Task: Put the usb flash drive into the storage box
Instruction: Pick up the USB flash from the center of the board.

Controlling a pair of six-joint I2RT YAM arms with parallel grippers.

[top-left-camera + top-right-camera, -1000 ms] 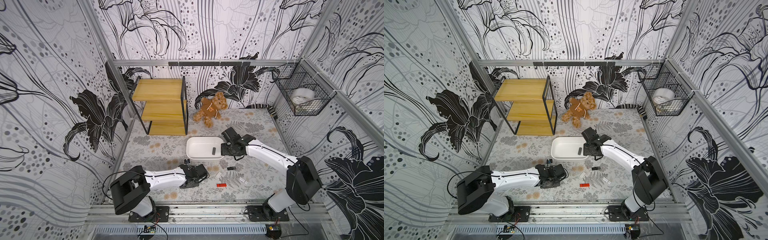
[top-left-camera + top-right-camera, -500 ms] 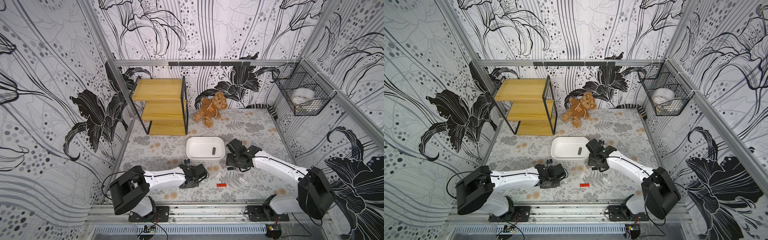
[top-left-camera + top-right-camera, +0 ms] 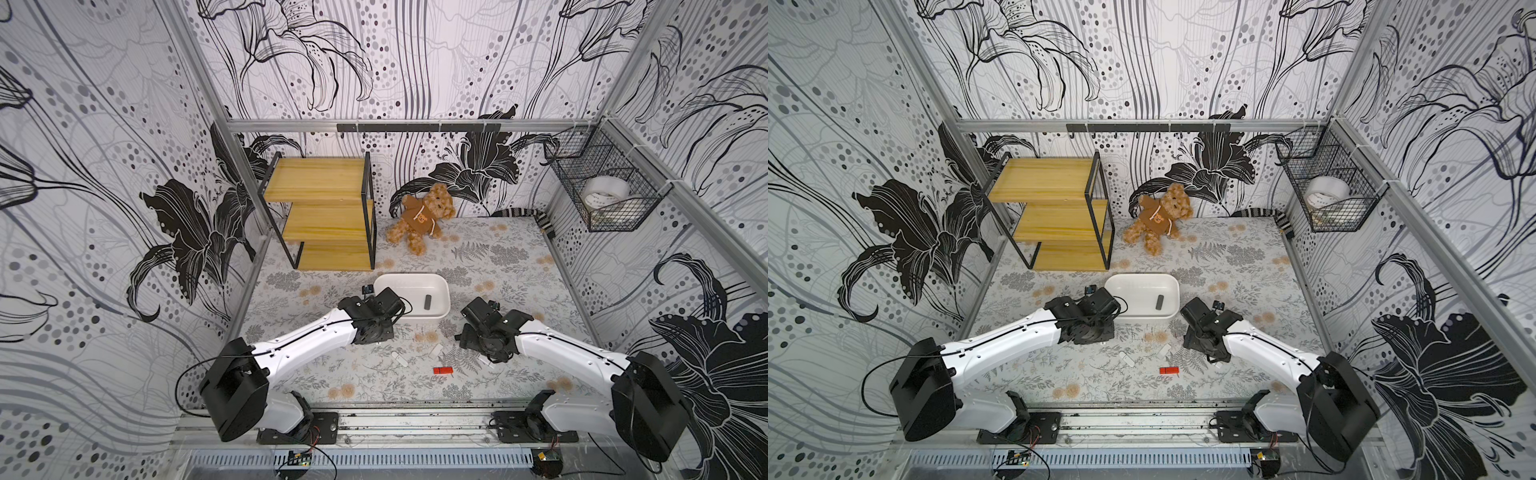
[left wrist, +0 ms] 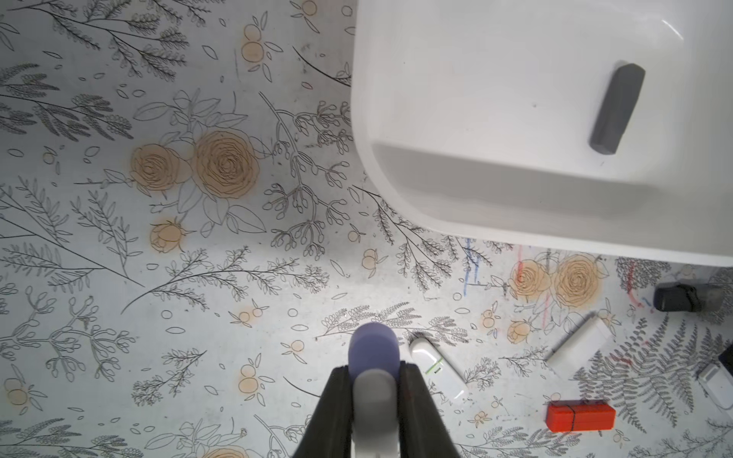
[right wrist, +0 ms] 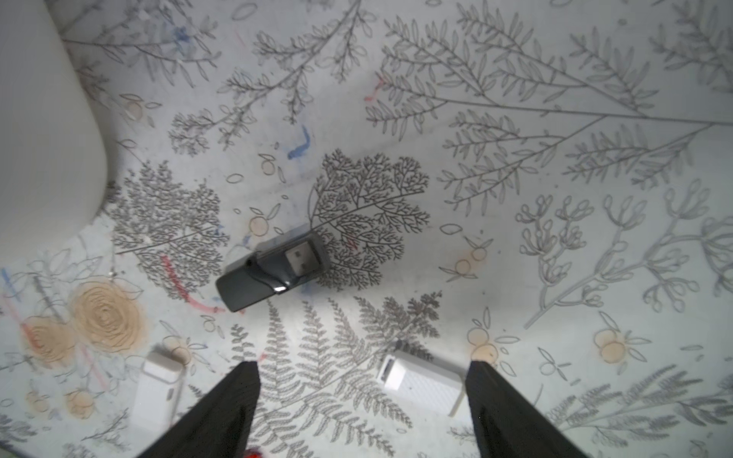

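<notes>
Right now the left gripper [image 4: 373, 370] is clamping the lilac-capped flash drive [image 4: 373, 351]. Both fingers are pressing its sides and the capped end is poking out past the tips, so its long axis is running in line with the fingers. Outward from there, the drive is hanging over the flowered mat [image 4: 198, 257], not over the storage box [image 4: 456, 190]. The box is lying ahead of the tips and off toward the robot's right, with its near wall and rounded corner standing between the drive and the open inside. A grey flash drive [image 4: 616, 109] is already lying on the box floor, toward the far side. I judge the coming move to be a short carry forward and rightward over that wall, and the left arm is the nearer one for it.

The right gripper [image 5: 361, 365] is hovering with its fingers wide apart, gripping nothing. Beyond its tips a dark flash drive [image 5: 273, 271] is lying flat on the mat with its metal plug bared. Its long axis is slanting closer to the line between the fingers than across it, so a wrist turn is probably needed before closing. A white flash drive [image 5: 420, 386] is lying between the fingers, close to one of them.
</notes>
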